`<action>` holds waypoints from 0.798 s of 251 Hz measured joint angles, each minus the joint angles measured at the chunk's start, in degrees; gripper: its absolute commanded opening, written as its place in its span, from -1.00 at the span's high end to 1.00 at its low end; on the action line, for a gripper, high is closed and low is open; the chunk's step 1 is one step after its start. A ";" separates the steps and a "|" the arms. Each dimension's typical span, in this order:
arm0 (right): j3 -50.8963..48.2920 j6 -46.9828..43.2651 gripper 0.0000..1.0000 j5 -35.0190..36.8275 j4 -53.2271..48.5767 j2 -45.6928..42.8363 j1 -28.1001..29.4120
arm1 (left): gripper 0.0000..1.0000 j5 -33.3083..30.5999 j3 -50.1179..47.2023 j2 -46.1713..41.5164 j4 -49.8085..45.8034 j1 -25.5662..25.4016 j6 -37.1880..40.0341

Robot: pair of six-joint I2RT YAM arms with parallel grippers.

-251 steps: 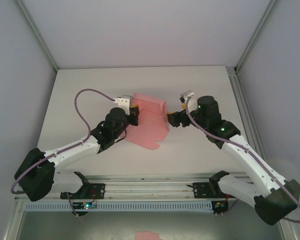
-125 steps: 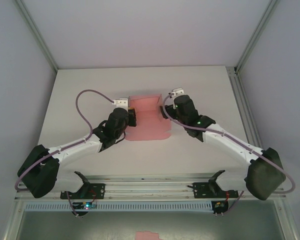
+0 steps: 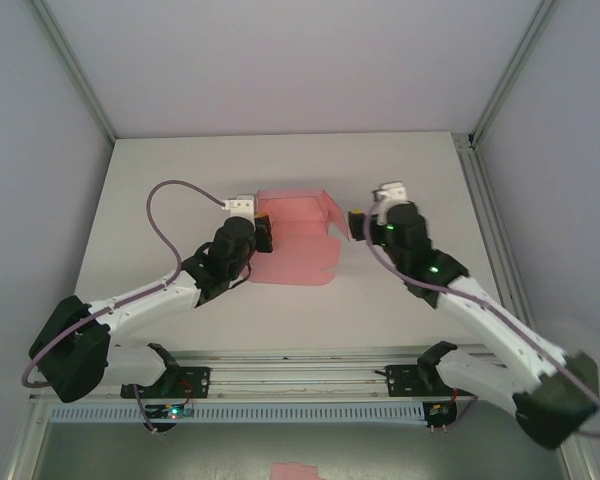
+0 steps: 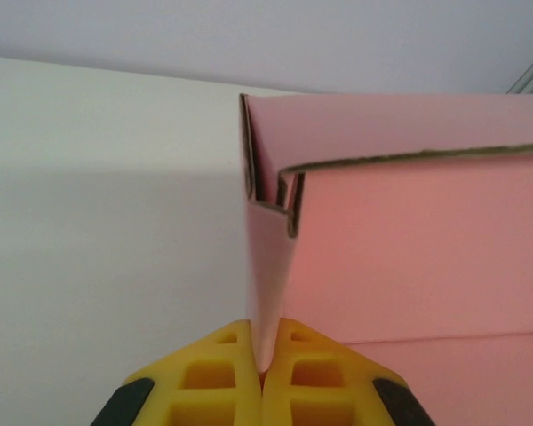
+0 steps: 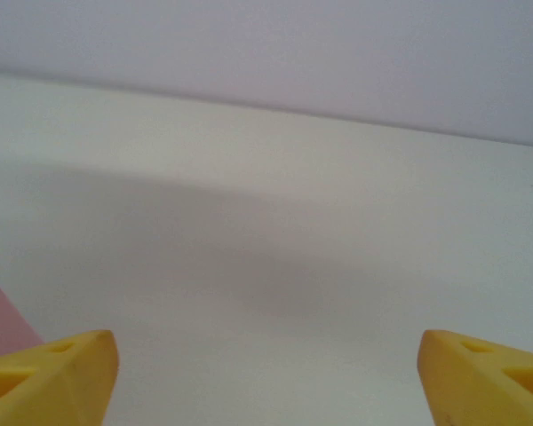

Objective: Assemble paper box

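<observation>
Top view: the left arm [image 3: 140, 305] reaches from the near-left corner across the white table [image 3: 160, 170], with a purple cable [image 3: 158, 200] looping over it. The left gripper [image 3: 267, 232] sits at the left edge of the box [image 3: 298, 240] and is clamped on it. In the left wrist view its yellow fingers [image 4: 218, 373] are pressed together with the box's thin left wall pinched between them. That wall stands upright and runs away from the camera. At the far corner the card folds over, its brown cut edge shows, and a small tab is tucked in there. The back wall runs right from that corner.

The box is mid-table between the two grippers and partly folded. Its back wall is up and its right-end flap is raised at an angle. The front panel lies flat on the table toward the arms, rounded at its near-right corner.

The right gripper [image 3: 349, 222] is just right of that raised flap, near it; contact can't be told from above. In the right wrist view its yellow fingers [image 5: 53, 368] are spread wide at the bottom corners, holding nothing. Bare table lies ahead and a pink sliver of box shows at the lower left edge. The right arm [image 3: 480, 310] runs back to the near-right corner, green lights on it.

A pink scrap [image 3: 298, 470] lies below the table's near edge, well apart from the box.
</observation>
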 measured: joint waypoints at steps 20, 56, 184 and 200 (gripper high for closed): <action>-1.95 0.22 -0.75 -6.49 -0.87 -7.34 -4.94 | 1.00 0.02 0.00 -0.48 0.07 0.00 0.35; -2.36 0.28 -0.49 -19.34 -2.62 -15.80 -9.14 | 1.00 1.11 -0.09 -0.94 0.92 0.00 2.10; -0.17 -4.94 -0.20 -66.03 -7.54 -4.66 -17.42 | 1.00 8.52 -2.03 -5.16 4.83 0.00 5.38; 0.20 -5.66 -0.19 -68.15 -6.56 -3.89 -16.96 | 1.00 9.40 -2.08 -5.09 5.29 0.02 5.40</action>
